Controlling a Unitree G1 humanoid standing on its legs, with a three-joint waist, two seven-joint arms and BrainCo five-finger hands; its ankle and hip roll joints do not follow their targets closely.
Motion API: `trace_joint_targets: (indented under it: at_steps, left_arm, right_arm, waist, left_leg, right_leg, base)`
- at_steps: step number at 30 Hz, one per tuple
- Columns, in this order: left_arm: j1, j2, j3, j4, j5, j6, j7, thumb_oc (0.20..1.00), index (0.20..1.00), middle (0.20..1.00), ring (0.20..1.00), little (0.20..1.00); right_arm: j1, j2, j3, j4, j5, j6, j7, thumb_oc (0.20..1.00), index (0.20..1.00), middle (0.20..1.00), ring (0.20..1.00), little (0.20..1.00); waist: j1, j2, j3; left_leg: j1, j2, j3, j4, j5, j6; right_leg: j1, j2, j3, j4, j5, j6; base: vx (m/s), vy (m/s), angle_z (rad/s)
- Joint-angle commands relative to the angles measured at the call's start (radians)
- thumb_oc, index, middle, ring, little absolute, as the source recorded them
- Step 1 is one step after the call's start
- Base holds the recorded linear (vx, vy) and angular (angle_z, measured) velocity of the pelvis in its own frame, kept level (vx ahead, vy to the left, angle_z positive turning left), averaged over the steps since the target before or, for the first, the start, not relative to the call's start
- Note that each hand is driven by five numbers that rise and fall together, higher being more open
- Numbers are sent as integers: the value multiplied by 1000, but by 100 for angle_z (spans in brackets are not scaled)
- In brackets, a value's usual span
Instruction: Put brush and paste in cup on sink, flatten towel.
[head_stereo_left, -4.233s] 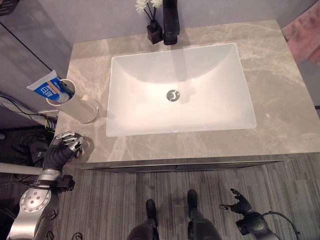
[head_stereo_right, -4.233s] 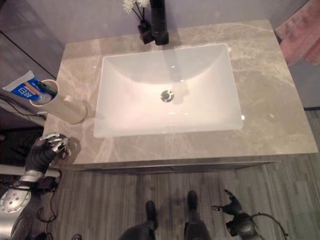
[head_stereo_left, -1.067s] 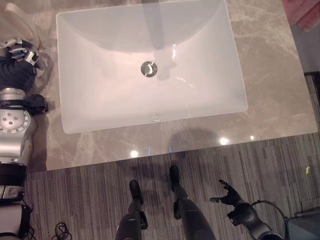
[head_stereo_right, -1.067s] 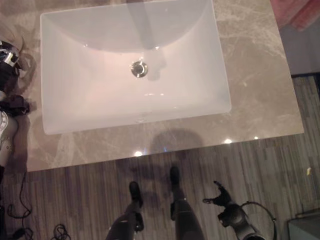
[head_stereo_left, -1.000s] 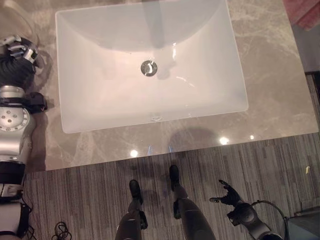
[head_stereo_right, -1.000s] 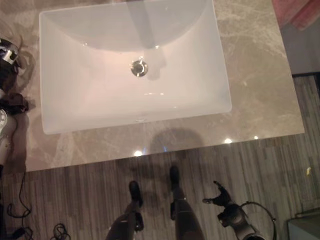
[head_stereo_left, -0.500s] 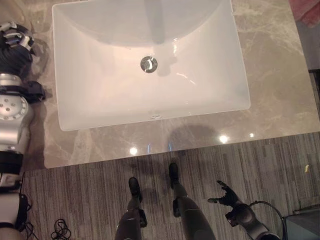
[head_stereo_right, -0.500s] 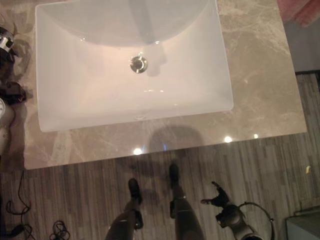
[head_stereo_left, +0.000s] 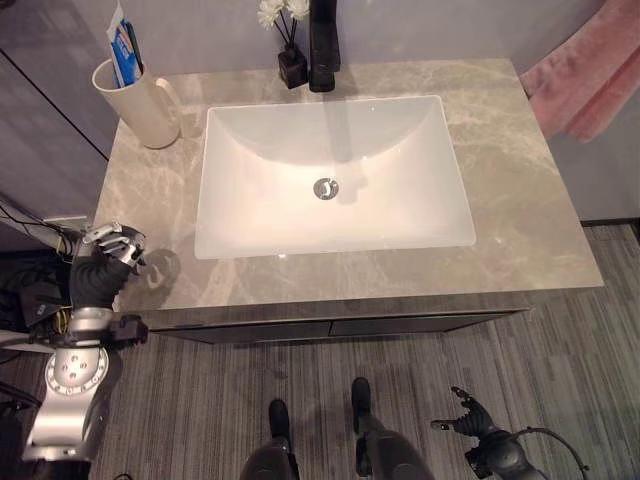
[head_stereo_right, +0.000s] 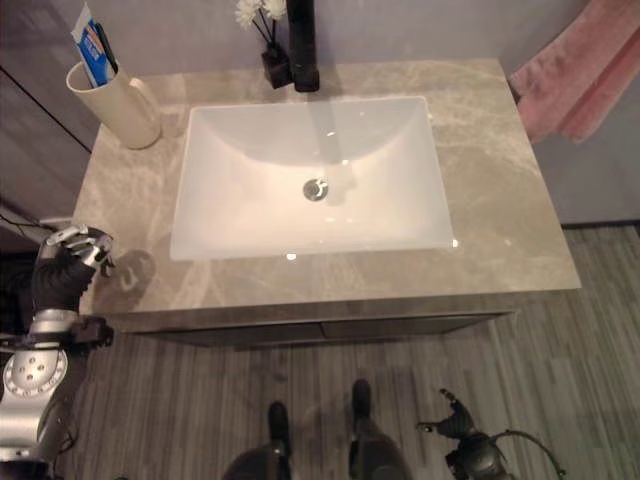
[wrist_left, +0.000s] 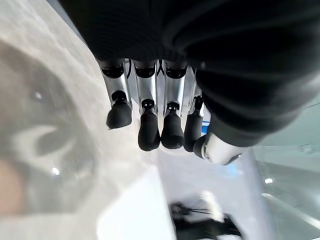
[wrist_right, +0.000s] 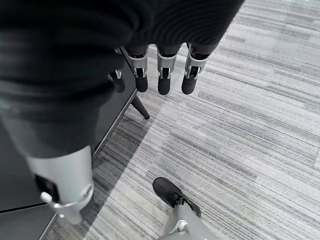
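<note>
A cream cup (head_stereo_left: 143, 103) stands upright at the back left corner of the marble counter (head_stereo_left: 520, 220). A blue and white paste tube (head_stereo_left: 121, 47) sticks out of it, with a dark slim thing beside it. A pink towel (head_stereo_left: 585, 80) hangs bunched past the counter's back right corner. My left hand (head_stereo_left: 107, 256) hovers at the front left corner of the counter, far from the cup, fingers relaxed and holding nothing; its wrist view shows the fingers (wrist_left: 149, 131) over bare marble. My right hand (head_stereo_left: 470, 414) hangs low over the floor, fingers spread, empty.
A white rectangular basin (head_stereo_left: 400, 215) with a metal drain (head_stereo_left: 325, 187) fills the counter's middle. A black tap (head_stereo_left: 322, 45) and a small black vase of white flowers (head_stereo_left: 290, 62) stand behind it. A grey wall panel runs along the left.
The camera has swung up, so the whole counter shows. The cup, at the left front 4.2 s ago, now stands at the back left. My left hand is still at the front corner.
</note>
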Motion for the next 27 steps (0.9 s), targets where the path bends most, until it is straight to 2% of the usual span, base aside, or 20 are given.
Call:
trace_joint_targets:
  at_steps: [1, 2, 3, 4, 7, 8, 9, 10, 11, 13, 15, 16, 17, 21, 23, 24, 25, 27]
  left_arm:
    - [-34, 16, 54, 16, -33, -52, -28, 200, 200, 200, 200, 200]
    - [-7, 6, 60, 1, -35, -45, -47, 200, 200, 200, 200, 200]
    - [-6, 6, 60, -1, -35, -44, -47, 200, 200, 200, 200, 200]
    - [2, 7, 64, 4, -30, -48, -57, 200, 200, 200, 200, 200]
    - [5, 2, 65, 6, -35, -52, -57, 200, 200, 200, 200, 200]
    - [9, -5, 73, 9, -29, -49, -52, 200, 200, 200, 200, 200]
    - [10, -6, 73, 9, -29, -49, -52, 200, 200, 200, 200, 200]
    - [33, -8, 87, 4, -20, -45, -52, 200, 200, 200, 200, 200]
    - [45, -4, 93, 2, -16, -46, -50, 200, 200, 200, 200, 200]
    - [47, 0, 103, -4, -13, -52, -36, 200, 200, 200, 200, 200]
    - [41, 2, 103, -2, -13, -54, -31, 200, 200, 200, 200, 200]
    - [54, -11, 115, -1, -15, -58, -26, 200, 200, 200, 200, 200]
    - [67, -21, 121, -6, -12, -57, -26, 200, 200, 200, 200, 200]
    - [95, -30, 135, -21, -8, -64, -31, 200, 200, 200, 200, 200]
    - [114, -31, 156, -25, -1, -68, -26, 200, 200, 200, 200, 200]
    - [114, -31, 156, -26, -1, -68, -26, 200, 200, 200, 200, 200]
    - [124, -17, 176, -31, 1, -76, -22, 200, 200, 200, 200, 200]
    - [130, -6, 188, -36, -8, -82, -22, 200, 200, 200, 200, 200]
  right_arm:
    - [27, -52, -20, -27, -23, -27, 8, 1000, 1000, 1000, 1000, 1000]
    - [38, -64, -39, -43, -17, -34, 10, 1000, 1000, 1000, 1000, 1000]
    - [39, -64, -39, -44, -17, -33, 11, 1000, 1000, 1000, 1000, 1000]
    - [47, -80, -59, -64, -7, -43, 10, 1000, 1000, 1000, 1000, 1000]
    - [54, -92, -71, -73, -4, -45, 10, 1000, 1000, 1000, 1000, 1000]
    - [51, -98, -72, -60, -7, -43, 5, 1000, 1000, 1000, 1000, 1000]
    - [51, -98, -71, -60, -7, -43, 5, 1000, 1000, 1000, 1000, 1000]
    - [60, -98, -71, -49, -8, -44, 5, 1000, 1000, 1000, 1000, 1000]
    - [68, -97, -71, -44, -12, -44, 3, 1000, 1000, 1000, 1000, 1000]
    - [77, -96, -77, -37, -15, -43, -7, 1000, 1000, 1000, 1000, 1000]
    - [74, -94, -76, -34, -14, -43, -13, 1000, 1000, 1000, 1000, 1000]
    - [65, -84, -76, -22, -15, -41, -19, 1000, 1000, 1000, 1000, 1000]
    - [68, -79, -74, -17, -18, -42, -21, 1000, 1000, 1000, 1000, 1000]
    - [70, -64, -84, -9, -16, -41, -22, 1000, 1000, 1000, 1000, 1000]
    - [82, -39, -102, -12, -11, -37, -21, 1000, 1000, 1000, 1000, 1000]
    - [83, -39, -102, -12, -11, -37, -21, 1000, 1000, 1000, 1000, 1000]
    - [94, -26, -109, -37, -11, -36, -19, 1000, 1000, 1000, 1000, 1000]
    - [95, -27, -100, -63, -20, -38, -13, 1000, 1000, 1000, 1000, 1000]
  waist:
    - [-11, -11, -66]
    - [-6, -18, -61]
    - [-9, -18, -60]
    - [-1, -33, -38]
    - [2, -41, -30]
    - [17, -42, -28]
    - [16, -44, -30]
    - [35, -44, -32]
    - [42, -42, -32]
    - [45, -41, -27]
    - [49, -41, -25]
    - [57, -23, -45]
    - [62, -16, -57]
    - [70, -10, -85]
    - [67, -20, -99]
    - [67, -21, -100]
    - [65, -25, -107]
    - [67, -26, -110]
  left_leg:
    - [-8, 25, -18, 65, 17, -16]
    - [-28, 28, -34, 150, 18, -21]
    - [-31, 28, -37, 158, 15, -21]
    - [-85, 18, -63, 277, 43, -33]
    - [-137, -5, -100, 347, 39, -30]
    - [-180, -34, -123, 295, 32, -12]
    - [-180, -36, -123, 293, 33, -11]
    - [-230, -37, -161, 229, 82, -5]
    - [-263, -24, -169, 188, 135, -10]
    - [-330, -4, -147, 98, 184, -27]
    - [-321, -3, -141, 72, 195, -30]
    - [-279, -2, -152, 20, 192, -23]
    - [-257, 3, -155, 18, 202, -27]
    - [-215, -5, -136, 25, 182, -16]
    - [-224, -44, -121, 94, 129, 17]
    - [-225, -44, -120, 95, 128, 17]
    - [-261, -68, -105, 152, 96, 31]
    - [-304, -88, -103, 193, 73, 40]
  right_leg:
    - [70, -20, -28, 117, -182, 16]
    - [94, -14, -36, 115, -193, 0]
    - [96, -14, -39, 115, -193, -1]
    - [119, -16, -47, 116, -196, -19]
    - [132, -19, -58, 119, -206, -24]
    - [133, -17, -55, 120, -209, -23]
    - [132, -19, -55, 120, -211, -22]
    - [149, -7, -42, 113, -212, -21]
    - [161, 0, -39, 109, -213, -20]
    - [185, 1, -35, 94, -214, -16]
    - [192, -2, -30, 88, -213, -13]
    - [207, 2, -8, 74, -221, 4]
    - [219, 3, 6, 61, -223, 8]
    - [248, -31, 34, 43, -234, 29]
    - [263, -80, 54, 54, -238, 49]
    - [263, -81, 55, 54, -238, 49]
    - [248, -110, 57, 57, -236, 64]
    - [226, -128, 63, 58, -234, 74]
  base:
    - [6, -186, 21]
    - [-11, -97, 19]
    - [-60, -207, 21]
    - [-58, -112, 21]
    - [-57, -104, 32]
    - [0, -14, 7]
    - [68, -9, 12]
    - [129, 18, 3]
    - [173, 18, 5]
    - [150, 38, 12]
    - [129, 81, 17]
    - [191, 148, -21]
    - [255, 226, -69]
    - [203, 211, -80]
    - [227, 233, -45]
    - [125, 172, -22]
    - [86, 163, -12]
    - [82, 175, 2]
